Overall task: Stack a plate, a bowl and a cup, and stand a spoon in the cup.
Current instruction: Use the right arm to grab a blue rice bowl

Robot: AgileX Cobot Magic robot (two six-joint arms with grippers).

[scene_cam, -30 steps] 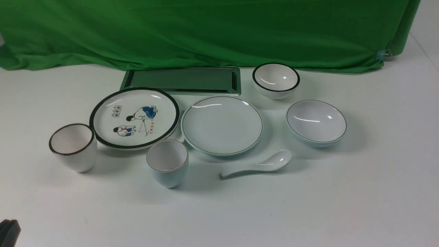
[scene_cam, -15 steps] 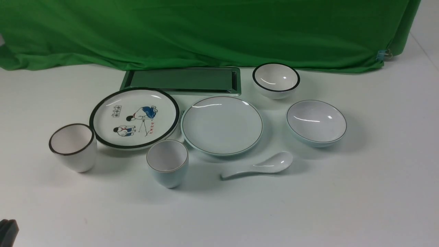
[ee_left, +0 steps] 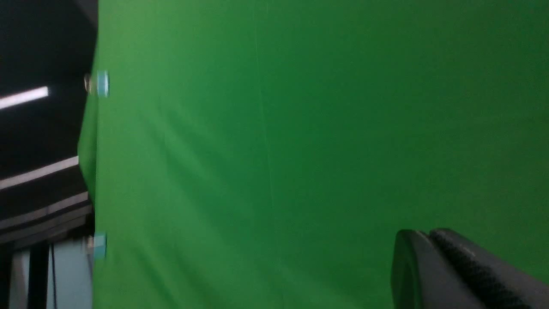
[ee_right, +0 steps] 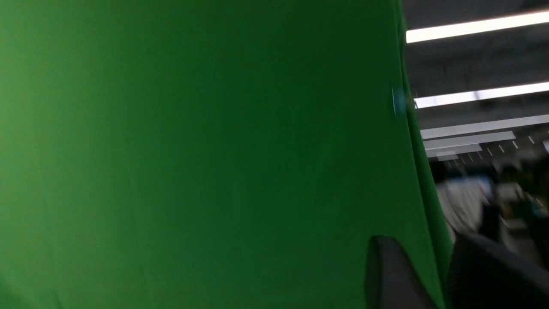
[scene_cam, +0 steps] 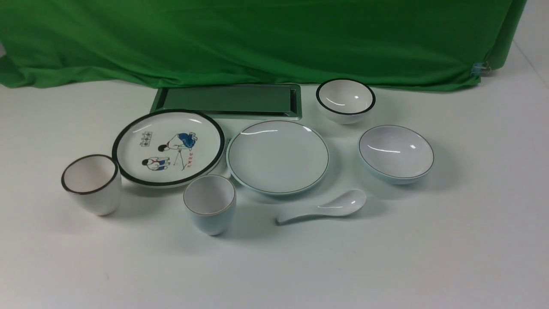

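In the front view the pale blue-green plate (scene_cam: 278, 157) lies mid-table. The wide pale blue bowl (scene_cam: 395, 153) sits to its right. The small pale blue cup (scene_cam: 209, 204) stands upright in front of the plate's left edge. The white spoon (scene_cam: 326, 209) lies flat in front of the plate, scoop to the right. All four are apart from each other. Neither gripper shows in the front view. My left gripper (ee_left: 426, 234) is shut and empty, facing the green cloth. My right gripper (ee_right: 420, 241) is open and empty, also facing the cloth.
A white black-rimmed plate with cartoon figures (scene_cam: 168, 148) lies left of the plate. A white dark-rimmed cup (scene_cam: 91, 183) stands at far left. A small white black-rimmed bowl (scene_cam: 345, 100) sits behind the bowl. A metal tray (scene_cam: 227, 101) lies at the back before the green cloth (scene_cam: 257, 38).
The dark tip of my left gripper at the bottom left corner of the front view has dropped out of the picture. The spoon's scoop has shifted very slightly.
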